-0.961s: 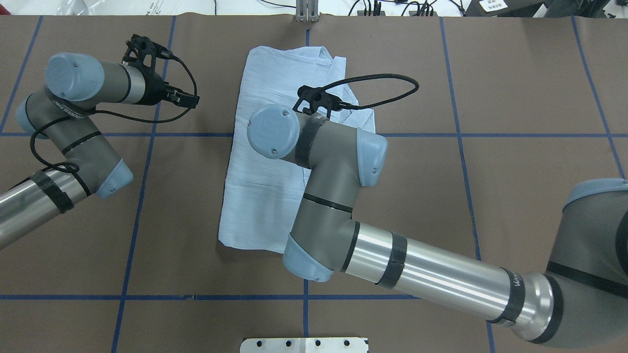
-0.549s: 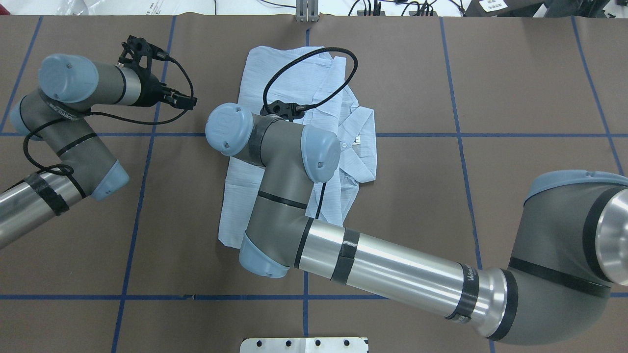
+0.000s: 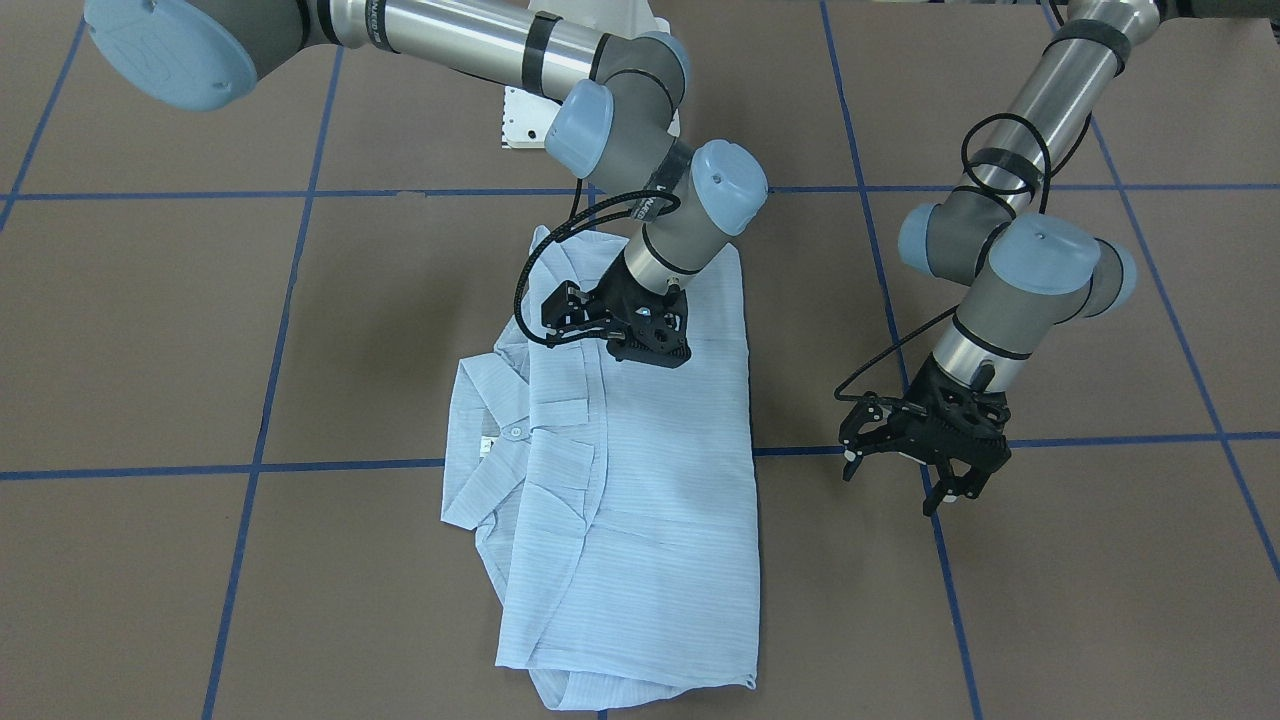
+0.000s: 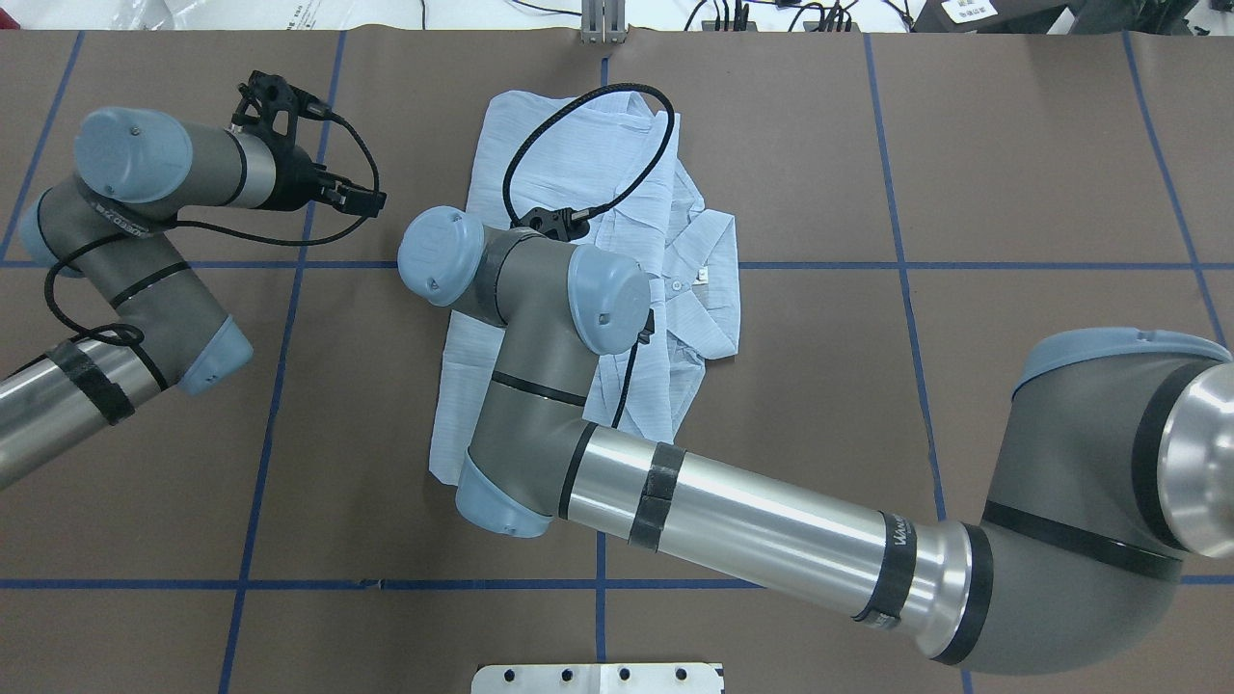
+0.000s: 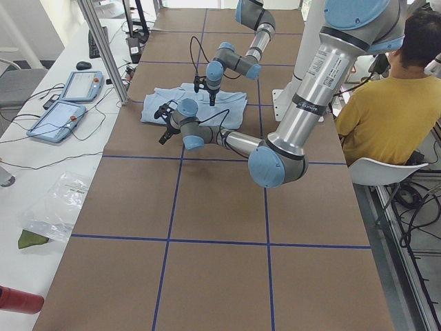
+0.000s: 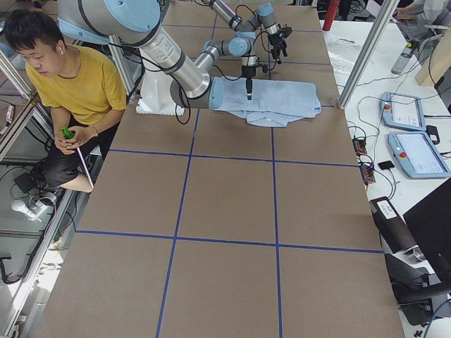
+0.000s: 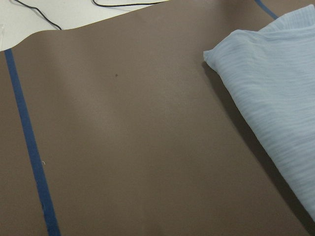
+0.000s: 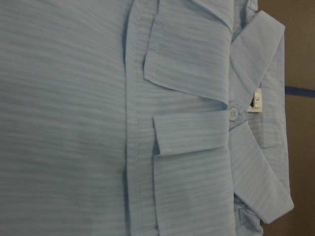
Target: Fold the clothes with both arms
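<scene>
The light-blue striped shirt (image 3: 640, 520) lies folded into a long rectangle in the middle of the table, its collar and white neck label (image 3: 487, 446) showing on one side. It also shows in the overhead view (image 4: 569, 135). My right gripper (image 3: 650, 352) points down just over the shirt's robot-side half. It is open, but its fingers are hidden, so I cannot tell whether it touches the cloth. The right wrist view shows the collar and a button (image 8: 232, 114). My left gripper (image 3: 952, 500) hangs open and empty above bare table beside the shirt (image 7: 275, 98).
Brown table cover with a blue tape grid (image 4: 280, 386). The white pedestal plate (image 4: 598, 678) sits at the robot-side edge. A metal post (image 4: 603, 24) and cables line the far edge. A seated person in yellow (image 5: 386, 103) and teach pendants (image 6: 409, 134) are off the table.
My right arm's wrist has swung to the robot's left across the shirt, uncovering the collar side, and its cable loop flipped over. The left arm has barely moved. The shirt has not moved.
</scene>
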`<state>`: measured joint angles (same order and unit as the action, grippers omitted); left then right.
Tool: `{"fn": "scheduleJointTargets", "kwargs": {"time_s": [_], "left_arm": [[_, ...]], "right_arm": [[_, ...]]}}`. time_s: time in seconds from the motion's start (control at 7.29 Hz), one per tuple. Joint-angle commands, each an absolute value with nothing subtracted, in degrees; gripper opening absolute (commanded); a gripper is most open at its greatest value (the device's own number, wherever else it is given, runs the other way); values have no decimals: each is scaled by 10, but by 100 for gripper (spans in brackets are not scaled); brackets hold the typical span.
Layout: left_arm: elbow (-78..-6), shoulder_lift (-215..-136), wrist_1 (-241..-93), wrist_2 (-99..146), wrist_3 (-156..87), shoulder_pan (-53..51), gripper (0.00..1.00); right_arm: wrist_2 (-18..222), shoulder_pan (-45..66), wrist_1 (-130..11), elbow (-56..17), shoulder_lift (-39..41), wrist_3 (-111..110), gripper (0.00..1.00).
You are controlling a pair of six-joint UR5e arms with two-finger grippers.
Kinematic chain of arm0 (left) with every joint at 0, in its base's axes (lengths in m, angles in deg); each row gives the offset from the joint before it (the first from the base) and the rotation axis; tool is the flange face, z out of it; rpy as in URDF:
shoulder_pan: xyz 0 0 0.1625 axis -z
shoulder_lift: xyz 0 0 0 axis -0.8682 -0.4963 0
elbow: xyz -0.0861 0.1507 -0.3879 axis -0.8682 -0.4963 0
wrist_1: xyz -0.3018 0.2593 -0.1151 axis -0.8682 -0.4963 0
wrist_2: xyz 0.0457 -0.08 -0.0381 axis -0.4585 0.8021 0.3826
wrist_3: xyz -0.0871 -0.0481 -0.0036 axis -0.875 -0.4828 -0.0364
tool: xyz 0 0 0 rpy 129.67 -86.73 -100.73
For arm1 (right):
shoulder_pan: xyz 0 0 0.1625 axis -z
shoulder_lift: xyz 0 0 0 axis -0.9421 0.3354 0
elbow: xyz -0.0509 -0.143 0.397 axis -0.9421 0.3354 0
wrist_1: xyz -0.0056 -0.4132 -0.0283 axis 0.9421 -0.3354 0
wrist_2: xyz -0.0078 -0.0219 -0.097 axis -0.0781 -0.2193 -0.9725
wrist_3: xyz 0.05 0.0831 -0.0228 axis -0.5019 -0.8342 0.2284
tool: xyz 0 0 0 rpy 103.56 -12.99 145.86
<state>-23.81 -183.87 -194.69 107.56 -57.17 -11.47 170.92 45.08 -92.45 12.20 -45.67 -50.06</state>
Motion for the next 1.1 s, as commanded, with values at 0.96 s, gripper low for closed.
{"fn": "scheduleJointTargets", "kwargs": {"time_s": [0.96], "left_arm": [[-237, -1838, -1947, 1076, -572, -116, 100]], "right_arm": [[1676, 449, -916, 144, -453, -484, 100]]}}
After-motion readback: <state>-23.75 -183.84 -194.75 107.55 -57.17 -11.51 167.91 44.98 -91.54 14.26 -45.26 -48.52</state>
